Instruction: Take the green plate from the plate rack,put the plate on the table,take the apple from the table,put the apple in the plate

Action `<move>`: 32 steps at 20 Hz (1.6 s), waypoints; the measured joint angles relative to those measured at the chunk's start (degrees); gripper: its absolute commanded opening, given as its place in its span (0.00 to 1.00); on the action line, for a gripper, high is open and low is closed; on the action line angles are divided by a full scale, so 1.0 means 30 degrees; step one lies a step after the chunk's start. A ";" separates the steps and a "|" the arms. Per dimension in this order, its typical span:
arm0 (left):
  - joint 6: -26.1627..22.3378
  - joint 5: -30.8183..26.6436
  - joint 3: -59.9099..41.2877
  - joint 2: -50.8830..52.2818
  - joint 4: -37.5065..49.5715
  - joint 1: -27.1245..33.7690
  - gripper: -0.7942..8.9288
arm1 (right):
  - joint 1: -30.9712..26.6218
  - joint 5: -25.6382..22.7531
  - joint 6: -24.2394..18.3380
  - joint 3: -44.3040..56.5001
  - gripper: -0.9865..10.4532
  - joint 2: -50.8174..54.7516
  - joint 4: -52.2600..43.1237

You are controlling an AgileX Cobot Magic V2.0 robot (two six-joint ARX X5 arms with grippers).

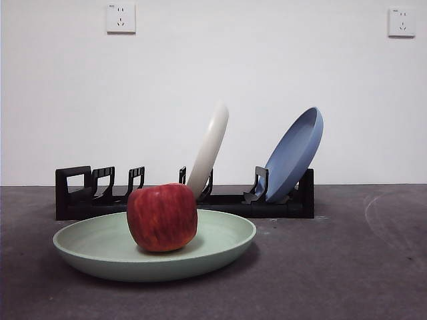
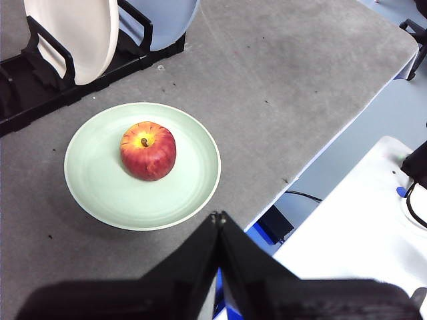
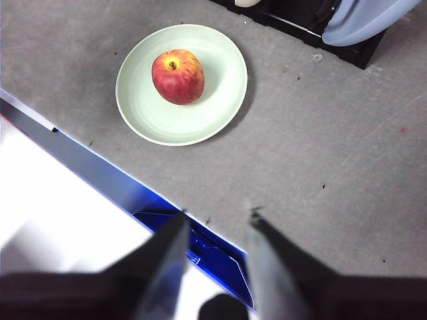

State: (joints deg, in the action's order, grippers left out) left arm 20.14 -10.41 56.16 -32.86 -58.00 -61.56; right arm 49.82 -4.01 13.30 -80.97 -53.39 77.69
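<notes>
The green plate (image 1: 100, 250) lies flat on the table (image 1: 347, 267), just in front of the plate rack (image 1: 80, 193), and the apple (image 1: 162, 217) sits upright in it, a little off the middle, stem up with its yellowish patch showing in the wrist views. Behind, the rack holds a cream-white plate (image 1: 208, 150) leaning in one slot and a blue plate (image 1: 293, 153) tilted in the end slot beside it; the slots toward the other end stand bare. Both arms are pulled back from the work. The left gripper (image 2: 218, 217) hangs above the table's near edge with its two black jaws pressed together, nothing between them. The right gripper (image 3: 217, 217) hovers over the same edge with its jaws parted and gripping nothing. Two wall sockets (image 1: 121, 18) sit high on the white wall.
</notes>
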 measured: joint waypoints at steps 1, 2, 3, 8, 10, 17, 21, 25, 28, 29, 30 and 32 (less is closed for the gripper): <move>0.0000 0.0000 0.0000 0.0000 0.0000 0.0000 0.07 | 0.0000 0.0000 0.0000 0.0000 0.08 0.0000 0.0000; 0.0000 0.0000 0.0000 0.0000 0.0000 0.0000 0.07 | 0.0000 0.0007 0.0058 0.0000 0.08 0.0000 0.0000; 0.0015 0.0000 0.0000 -0.0007 0.0015 0.0000 0.08 | 0.0000 0.0000 0.0204 0.0000 0.08 0.0000 0.0000; 0.0175 0.0000 0.0000 -0.0029 0.0036 0.0000 0.08 | 0.0000 -0.0189 0.1115 0.0000 0.09 -0.0022 0.0000; 0.0182 0.0000 0.0000 -0.0095 0.0044 0.0000 0.08 | 0.0000 -0.0670 0.1239 0.0000 0.09 -0.0073 0.0000; 0.0182 0.0000 0.0000 -0.0350 0.0051 0.0000 0.08 | 0.0000 -0.2390 0.1362 0.0000 0.09 -0.0175 0.0000; 0.0182 0.0000 0.0000 -0.0510 0.0066 0.0000 0.08 | 0.0000 -0.3133 0.1362 0.0000 0.09 -0.0175 0.0000; -0.0036 0.0240 0.0000 0.0576 0.0109 0.1953 0.08 | 0.0000 -0.3235 0.1370 0.0000 0.09 -0.0182 0.0000; -0.0350 0.0270 -0.0357 0.2193 0.3599 0.6951 0.08 | 0.0000 -0.3235 0.1370 0.0000 0.09 -0.0262 0.0000; -0.0372 0.0372 -0.0852 0.2652 0.5282 0.8801 0.08 | 0.0000 -0.3235 0.1370 0.0000 0.09 -0.0277 0.0000; -0.0393 0.0707 -0.1749 0.3351 0.7220 1.1038 0.08 | 0.0000 -0.3235 0.1370 0.0000 0.09 -0.0284 0.0000; -0.0605 0.2492 -0.3818 0.4969 1.0134 1.4659 0.08 | 0.0000 -0.3235 0.1370 0.0000 0.09 -0.0284 0.0000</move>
State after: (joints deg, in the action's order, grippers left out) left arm 18.33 -2.94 44.71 -17.96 -27.59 -17.58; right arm 49.82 -13.72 17.41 -80.97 -54.24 77.69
